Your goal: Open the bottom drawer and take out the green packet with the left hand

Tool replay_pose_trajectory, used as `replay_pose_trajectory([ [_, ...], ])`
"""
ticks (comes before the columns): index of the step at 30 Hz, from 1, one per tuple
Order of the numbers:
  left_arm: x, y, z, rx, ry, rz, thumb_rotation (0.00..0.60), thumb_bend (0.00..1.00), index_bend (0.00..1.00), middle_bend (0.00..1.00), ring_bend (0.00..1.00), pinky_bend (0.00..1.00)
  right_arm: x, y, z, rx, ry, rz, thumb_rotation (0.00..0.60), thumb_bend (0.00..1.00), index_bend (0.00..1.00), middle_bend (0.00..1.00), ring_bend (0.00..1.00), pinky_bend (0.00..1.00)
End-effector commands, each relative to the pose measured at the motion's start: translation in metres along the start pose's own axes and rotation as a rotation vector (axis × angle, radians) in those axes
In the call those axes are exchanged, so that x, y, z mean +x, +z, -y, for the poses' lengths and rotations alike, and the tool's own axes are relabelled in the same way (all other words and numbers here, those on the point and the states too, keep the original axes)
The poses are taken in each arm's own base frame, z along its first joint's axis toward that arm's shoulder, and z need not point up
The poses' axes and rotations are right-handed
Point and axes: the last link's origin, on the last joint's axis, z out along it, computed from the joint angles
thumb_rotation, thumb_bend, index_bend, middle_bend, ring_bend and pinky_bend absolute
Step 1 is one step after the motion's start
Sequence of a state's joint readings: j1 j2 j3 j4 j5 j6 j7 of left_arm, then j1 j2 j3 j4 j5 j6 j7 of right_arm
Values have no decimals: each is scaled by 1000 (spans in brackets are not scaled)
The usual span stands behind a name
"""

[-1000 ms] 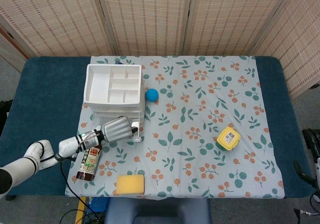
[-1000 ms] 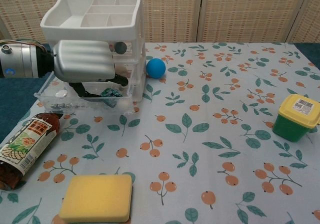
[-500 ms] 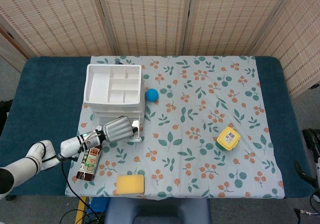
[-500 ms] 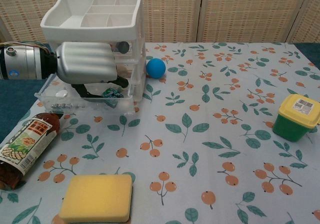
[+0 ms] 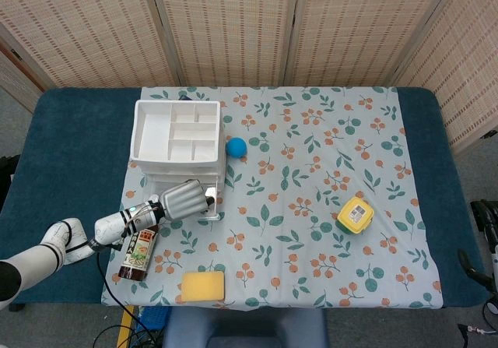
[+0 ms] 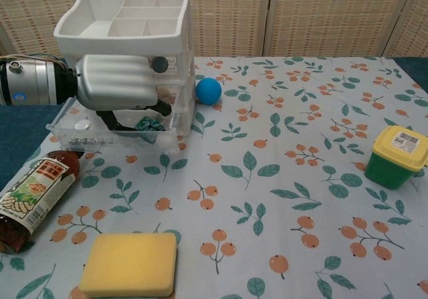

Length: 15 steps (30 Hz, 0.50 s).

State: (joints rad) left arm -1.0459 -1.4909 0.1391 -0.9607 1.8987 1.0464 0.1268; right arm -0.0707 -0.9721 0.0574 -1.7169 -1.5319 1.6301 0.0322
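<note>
A white three-drawer unit stands at the left of the cloth, with its clear bottom drawer pulled out toward me. My left hand hangs over the open drawer, and its dark fingers curl down inside. They close around a small green packet lying near the drawer's right end. The silver back of the hand hides most of the grip. In the head view the left hand covers the drawer front. My right hand shows only at the far right edge of the head view.
A blue ball lies right of the unit. A brown sauce bottle lies in front of the drawer at the left, with a yellow sponge nearer me. A green tub with a yellow lid stands far right.
The left hand has barely moved over the drawer, and the green packet is in about the same place. Nothing else moved.
</note>
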Motion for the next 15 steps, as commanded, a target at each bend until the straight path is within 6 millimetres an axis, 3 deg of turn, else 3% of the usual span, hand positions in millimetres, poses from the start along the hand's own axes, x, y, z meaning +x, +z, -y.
replay_pose_trajectory([
  [1, 0, -1, 0, 3, -5, -1, 600, 284, 473, 895, 1000, 1000, 0, 0, 0, -1, 0, -1, 600, 364, 0, 68, 0, 0],
  [15, 11, -18, 10, 77, -50, -53, 600, 284, 489, 895, 1000, 1000, 1, 0, 0, 8, 6, -8, 600, 364, 0, 68, 0, 0],
])
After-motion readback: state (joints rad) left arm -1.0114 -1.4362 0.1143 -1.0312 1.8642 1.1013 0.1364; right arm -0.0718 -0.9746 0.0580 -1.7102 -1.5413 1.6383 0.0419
